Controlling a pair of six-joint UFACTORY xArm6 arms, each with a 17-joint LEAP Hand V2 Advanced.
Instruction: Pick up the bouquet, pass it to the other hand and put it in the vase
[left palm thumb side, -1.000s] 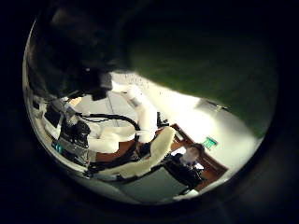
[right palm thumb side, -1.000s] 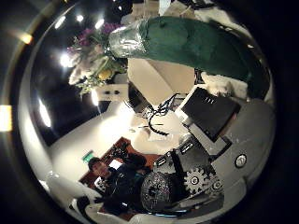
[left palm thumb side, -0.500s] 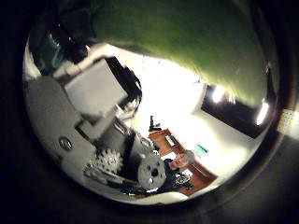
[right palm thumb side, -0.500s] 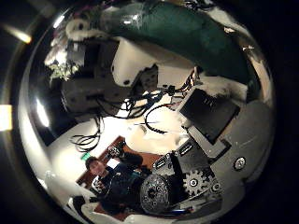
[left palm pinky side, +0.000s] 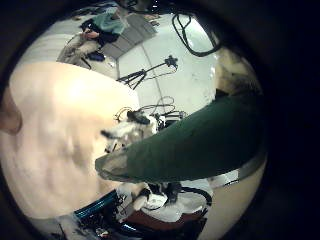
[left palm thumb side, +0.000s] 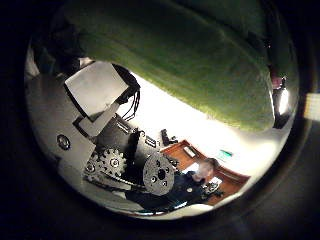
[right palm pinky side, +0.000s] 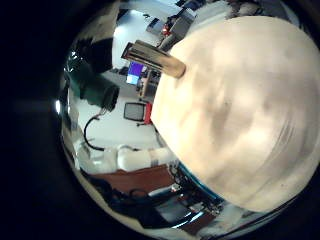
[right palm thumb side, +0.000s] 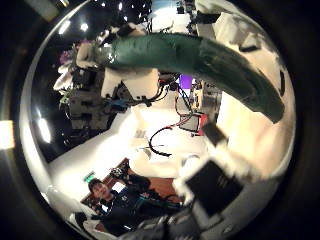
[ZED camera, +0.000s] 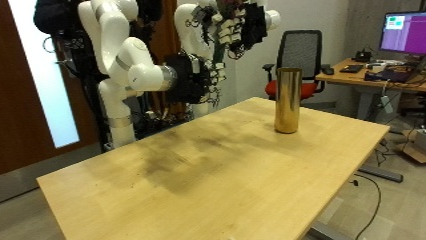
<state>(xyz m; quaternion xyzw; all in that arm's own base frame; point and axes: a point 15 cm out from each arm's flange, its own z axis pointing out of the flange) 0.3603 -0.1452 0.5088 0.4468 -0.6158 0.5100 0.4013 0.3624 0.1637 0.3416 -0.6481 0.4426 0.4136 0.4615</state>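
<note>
- Outside view: at the far left the two arms come in high. The right hand (ZED camera: 197, 78) is the nearer, lower one, and the left hand (ZED camera: 244, 28) is above and behind it.
- Both hands hang above the far edge of the wooden table (ZED camera: 200, 175), well clear of its top.
- The bouquet (right palm thumb side: 200, 60) is up in the air at the hands. It cannot be picked out among the dark hand parts in the outside view.
- In the right thumb side palm view its green wrap arcs close across the palm. The flower end points toward the other hand.
- In the left thumb side palm view the same green wrap fills much of the frame, so it also lies close against that palm.
- I cannot tell whether the fingers of either hand are closed around the wrap.
- Further right, a black office chair (ZED camera: 304, 55) stands behind the table, directly beyond the vase.
- The golden vase (ZED camera: 286, 100) stands upright on the table near its far corner, alone and well apart from both hands.
- The tabletop between the hands and the vase is bare.
- At the far right a desk (ZED camera: 380, 75) with a monitor (ZED camera: 404, 32) stands beyond the table's edge.
</note>
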